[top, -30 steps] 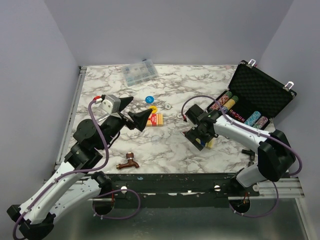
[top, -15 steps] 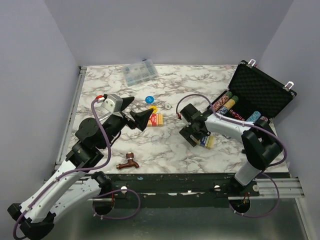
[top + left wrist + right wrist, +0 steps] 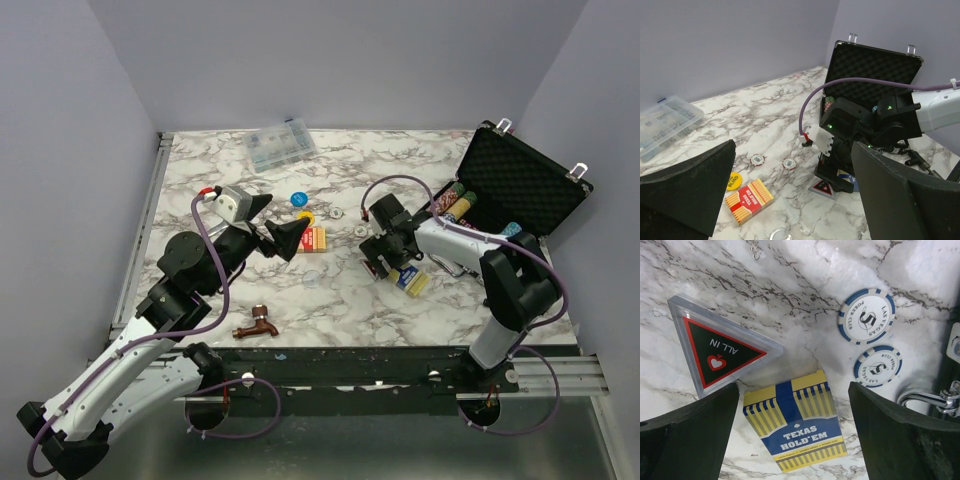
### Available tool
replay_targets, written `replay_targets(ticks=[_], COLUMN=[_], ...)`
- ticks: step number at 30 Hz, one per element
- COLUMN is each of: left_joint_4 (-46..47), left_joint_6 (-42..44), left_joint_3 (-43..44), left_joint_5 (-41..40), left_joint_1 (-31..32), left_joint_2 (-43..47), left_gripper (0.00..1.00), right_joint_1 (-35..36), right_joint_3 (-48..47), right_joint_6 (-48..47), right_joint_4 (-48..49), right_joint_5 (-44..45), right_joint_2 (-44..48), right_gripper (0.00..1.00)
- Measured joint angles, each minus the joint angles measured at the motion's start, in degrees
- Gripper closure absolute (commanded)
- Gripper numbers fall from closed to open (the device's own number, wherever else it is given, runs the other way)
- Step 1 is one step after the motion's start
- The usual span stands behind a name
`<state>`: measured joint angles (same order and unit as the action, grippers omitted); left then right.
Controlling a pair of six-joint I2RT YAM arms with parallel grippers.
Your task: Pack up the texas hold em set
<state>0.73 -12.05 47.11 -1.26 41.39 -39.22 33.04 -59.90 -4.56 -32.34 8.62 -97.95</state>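
The black foam-lined case [image 3: 527, 183] lies open at the back right, with chip rows [image 3: 455, 205] inside. My right gripper [image 3: 392, 266] hangs open above the blue card box [image 3: 797, 425], a finger [image 3: 905, 440] on each side and not touching it. A clear "ALL IN" triangle [image 3: 717, 350] and two blue chips [image 3: 866, 315] lie beside that box. My left gripper [image 3: 272, 225] hovers open and empty, high up and pointing level, short of the red card box [image 3: 748, 200]. A yellow disc [image 3: 733, 180], a blue disc [image 3: 297, 198] and two red-white chips [image 3: 757, 159] lie close by.
A clear plastic compartment box [image 3: 280, 145] sits at the back left. A copper faucet [image 3: 256, 326] lies near the front edge, and a small clear disc [image 3: 313, 278] rests mid-table. The case's silver fitting [image 3: 920, 397] is just right of my right finger.
My right gripper has swung left and back and now stands over the blue card box, its jaws narrowing slightly. The left arm has edged slightly to the right.
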Motion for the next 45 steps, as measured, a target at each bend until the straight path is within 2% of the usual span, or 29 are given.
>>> replay_targets(ticks=[10, 16, 29, 32, 35, 40, 41, 45], left_joint_4=[0.0, 0.0, 0.0, 0.0, 0.0, 0.0, 0.0, -0.1], left_joint_6=[0.0, 0.0, 0.0, 0.0, 0.0, 0.0, 0.0, 0.0], left_joint_3=[0.0, 0.0, 0.0, 0.0, 0.0, 0.0, 0.0, 0.0], left_joint_5=[1.0, 1.4, 1.9, 1.9, 1.9, 1.9, 1.9, 1.9], left_joint_1=[0.0, 0.0, 0.0, 0.0, 0.0, 0.0, 0.0, 0.0], left_joint_2=[-0.5, -0.7, -0.7, -0.7, -0.7, -0.5, -0.4, 0.3], left_gripper=[0.01, 0.01, 0.01, 0.01, 0.01, 0.01, 0.01, 0.01], right_joint_1=[-0.1, -0.1, -0.1, -0.1, -0.1, -0.1, -0.1, 0.3], right_joint_3=[3.8, 3.8, 3.4, 3.2, 3.2, 3.2, 3.2, 3.2], right_joint_6=[1.0, 0.2, -2.7, -3.4, -3.9, -4.3, -4.3, -4.6], right_joint_4=[-3.3, -4.6, -4.8, -4.8, -4.7, -4.7, -4.7, -4.8], right_joint_5=[-0.7, -0.3, -0.1, -0.1, -0.1, 0.0, 0.1, 2.3], right_joint_2=[4.3, 4.5, 3.0, 2.8, 2.8, 2.8, 2.9, 3.1], right_gripper=[0.08, 0.17, 0.17, 0.27, 0.40, 0.51, 0.56, 0.61])
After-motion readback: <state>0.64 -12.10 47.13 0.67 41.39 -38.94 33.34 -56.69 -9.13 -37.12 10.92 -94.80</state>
